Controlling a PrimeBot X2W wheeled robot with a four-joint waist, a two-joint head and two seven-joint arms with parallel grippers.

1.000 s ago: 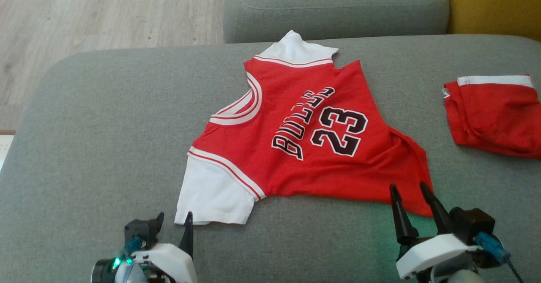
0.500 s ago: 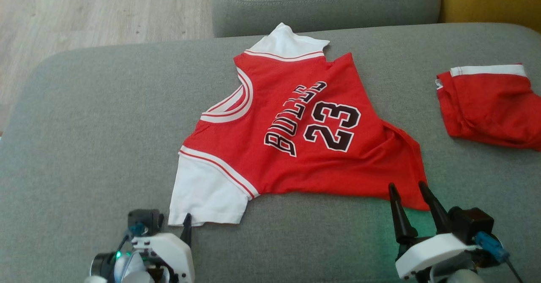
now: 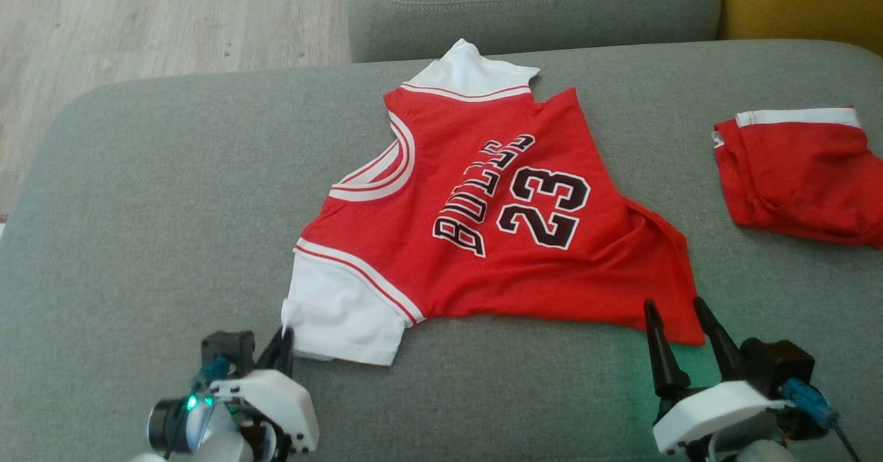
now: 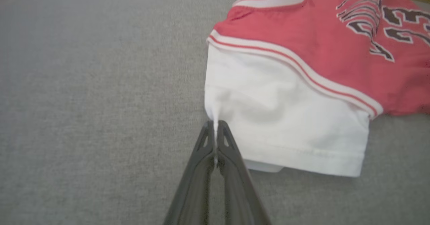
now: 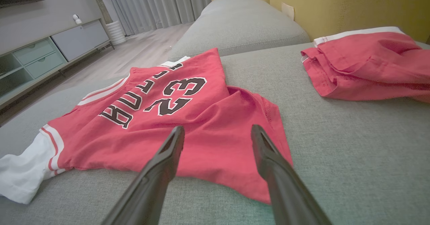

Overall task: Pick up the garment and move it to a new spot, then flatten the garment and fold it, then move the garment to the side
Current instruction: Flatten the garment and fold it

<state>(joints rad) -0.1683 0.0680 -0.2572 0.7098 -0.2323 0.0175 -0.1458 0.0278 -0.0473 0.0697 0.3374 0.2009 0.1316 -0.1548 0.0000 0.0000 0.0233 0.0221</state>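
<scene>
Red shorts (image 3: pixel 800 172) lie well apart to the right on the grey sofa (image 3: pixel 172 207). The jersey (image 3: pixel 586 276) lies spread out mid-cushion. The left gripper (image 4: pixel 215 126) has its jaws pinched shut on the white sleeve (image 4: pixel 285 127) corner. The right gripper (image 5: pixel 216 128) holds its jaws wide apart at the red hem, gripping nothing.

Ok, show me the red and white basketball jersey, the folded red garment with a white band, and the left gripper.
red and white basketball jersey (image 3: pixel 545 207): head view, on the 23.
folded red garment with white band (image 3: pixel 800 172): head view, on its red cloth.
left gripper (image 4: pixel 215 124): left wrist view, between its shut fingertips.
</scene>
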